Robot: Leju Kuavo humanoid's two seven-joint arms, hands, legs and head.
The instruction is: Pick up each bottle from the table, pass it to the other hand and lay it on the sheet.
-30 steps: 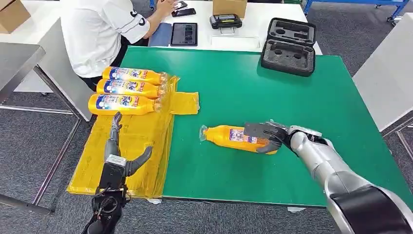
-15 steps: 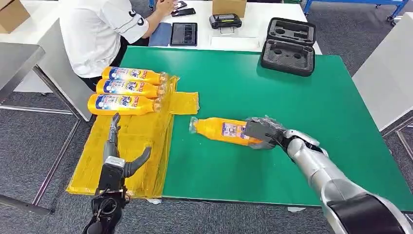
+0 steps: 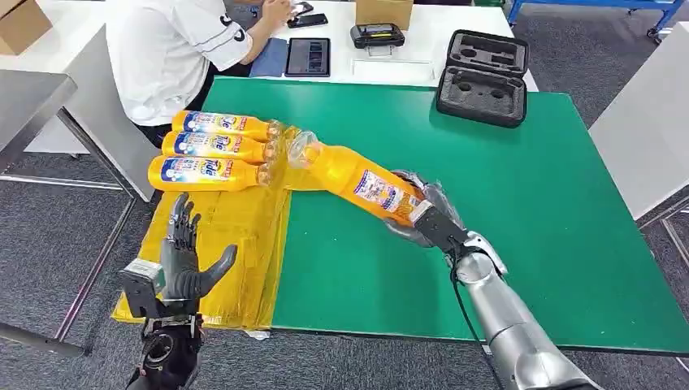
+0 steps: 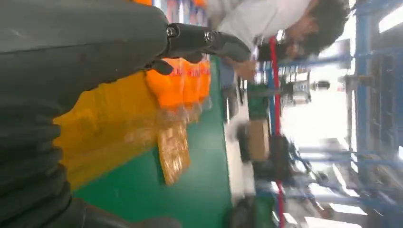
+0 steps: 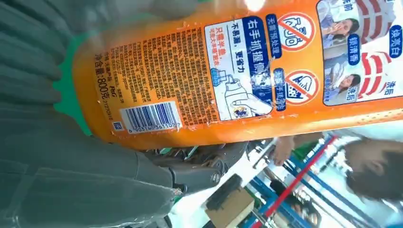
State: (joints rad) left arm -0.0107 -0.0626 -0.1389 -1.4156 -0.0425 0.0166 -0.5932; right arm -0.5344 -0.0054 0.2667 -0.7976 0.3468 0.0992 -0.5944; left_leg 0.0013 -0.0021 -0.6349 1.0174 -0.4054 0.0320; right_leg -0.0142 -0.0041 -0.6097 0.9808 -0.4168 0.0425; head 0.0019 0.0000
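My right hand grips an orange bottle by its base and holds it lifted above the green table, tilted, with its clear cap end pointing toward the sheet. The same bottle shows its printed label and barcode close up in the right wrist view. Three more orange bottles lie side by side at the far end of the yellow sheet. My left hand is raised over the sheet's near end, fingers spread, holding nothing.
A person in a white shirt sits at the far left corner by a white table with tablets. A black foam case lies at the green table's far edge. A grey table stands to the left.
My right hand has lifted the bottle off the table and swung it up and to the left toward the sheet. My left hand has turned a little, its fingers still spread.
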